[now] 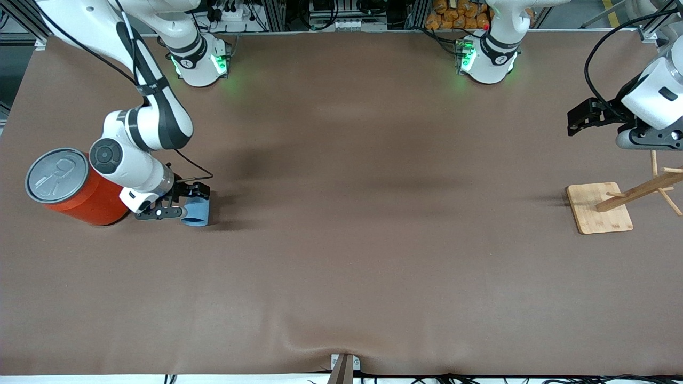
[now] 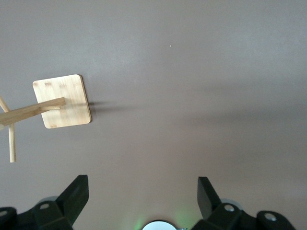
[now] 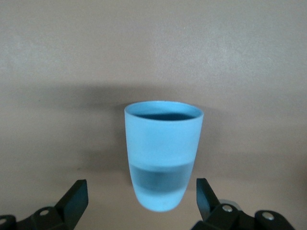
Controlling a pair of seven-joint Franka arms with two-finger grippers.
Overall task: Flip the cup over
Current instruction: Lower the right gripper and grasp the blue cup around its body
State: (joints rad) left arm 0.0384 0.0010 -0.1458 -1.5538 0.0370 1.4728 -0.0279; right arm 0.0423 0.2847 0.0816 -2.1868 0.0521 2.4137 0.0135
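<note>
The small light-blue cup [image 1: 195, 215] is on the brown table near the right arm's end, beside the orange can. In the right wrist view the cup [image 3: 163, 153] seems to lie on its side, base toward the gripper and dark-blue mouth pointing away. My right gripper [image 1: 193, 204] is low at the cup and open; in its own view the gripper [image 3: 141, 189] has a finger on each side of the cup's base, with a gap on both sides. My left gripper [image 1: 573, 122] is open and empty, held up over the left arm's end of the table, and it also shows in the left wrist view [image 2: 143, 191].
A large orange can [image 1: 80, 194] with a grey pull-tab lid stands right beside the right arm's wrist. A wooden stand with a square base [image 1: 598, 208] and slanted pegs sits at the left arm's end; it also shows in the left wrist view [image 2: 62, 101].
</note>
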